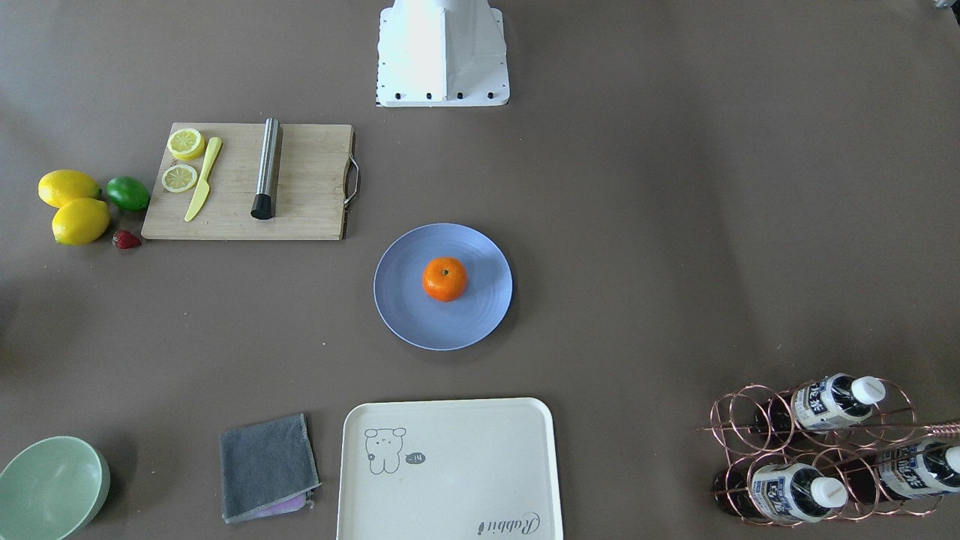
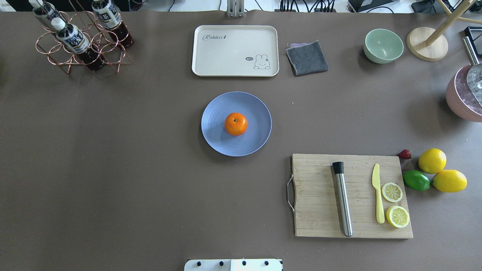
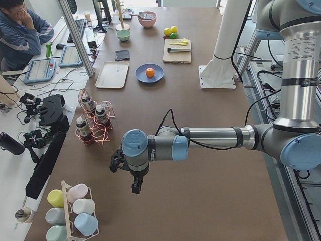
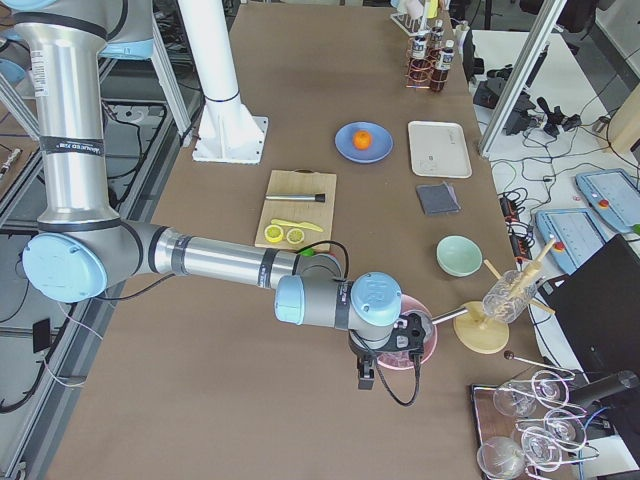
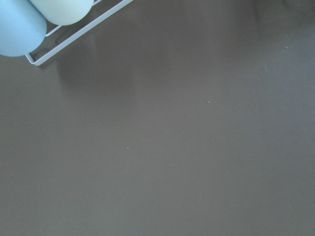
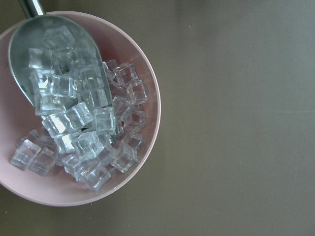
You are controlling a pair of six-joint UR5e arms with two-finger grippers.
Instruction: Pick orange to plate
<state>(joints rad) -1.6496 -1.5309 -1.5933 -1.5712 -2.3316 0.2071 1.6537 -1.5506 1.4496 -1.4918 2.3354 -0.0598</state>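
Plate (image 1: 450, 330) holds orange (image 1: 445, 279) (centred) — dimple up.

Brown table (image 5: 172, 147), pale cups (image 5: 19, 24), white wire rack (image 5: 74, 35)

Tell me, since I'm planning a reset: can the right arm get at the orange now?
Probably yes. The orange sits alone on the plate, mid-table, nothing over or beside it; the right gripper hangs beside the pink ice bowl at the table's end.
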